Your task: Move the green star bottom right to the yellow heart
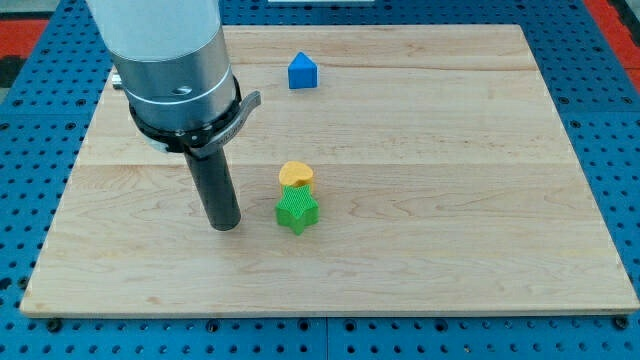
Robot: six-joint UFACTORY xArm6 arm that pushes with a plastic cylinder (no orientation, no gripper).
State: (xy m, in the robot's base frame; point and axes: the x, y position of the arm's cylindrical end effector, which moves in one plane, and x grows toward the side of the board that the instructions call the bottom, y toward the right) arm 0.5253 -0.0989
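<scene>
The green star (297, 211) lies near the middle of the wooden board, touching the yellow heart (296, 176), which sits just above it in the view. My tip (226, 224) rests on the board to the view's left of the green star, a short gap away, not touching it. The rod rises from there to the arm's grey cylinder (170, 60) at the view's top left.
A blue block with a pointed top (303, 72) sits near the board's top edge, above the heart. The wooden board (480, 200) lies on a blue perforated table (610, 120).
</scene>
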